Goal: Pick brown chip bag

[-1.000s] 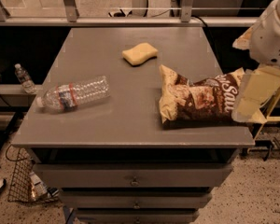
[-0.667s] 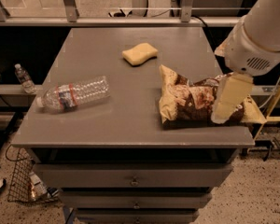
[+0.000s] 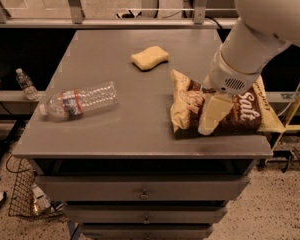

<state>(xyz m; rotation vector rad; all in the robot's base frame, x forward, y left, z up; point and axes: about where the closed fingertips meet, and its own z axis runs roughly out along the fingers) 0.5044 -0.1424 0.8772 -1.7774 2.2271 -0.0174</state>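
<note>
The brown chip bag (image 3: 246, 112) lies flat at the right front of the grey table (image 3: 115, 134). It is crinkled dark brown with pale yellow ends and white "Salt" lettering. Its right end hangs past the table's right edge. My gripper (image 3: 210, 116) hangs from the white arm (image 3: 250, 44), which comes in from the upper right. It is low over the middle of the bag and covers part of it. Whether it touches the bag cannot be told.
A clear plastic bottle (image 3: 80, 100) lies on its side at the table's left. A yellow sponge (image 3: 149, 57) sits at the back middle. Drawers (image 3: 140, 194) are under the table top. A small bottle (image 3: 26, 84) stands on a ledge to the left, and a wire basket (image 3: 25, 194) sits on the floor below.
My arm and gripper have moved left, from past the table's right edge to over the middle of the chip bag. The bag, bottle and sponge have not moved.
</note>
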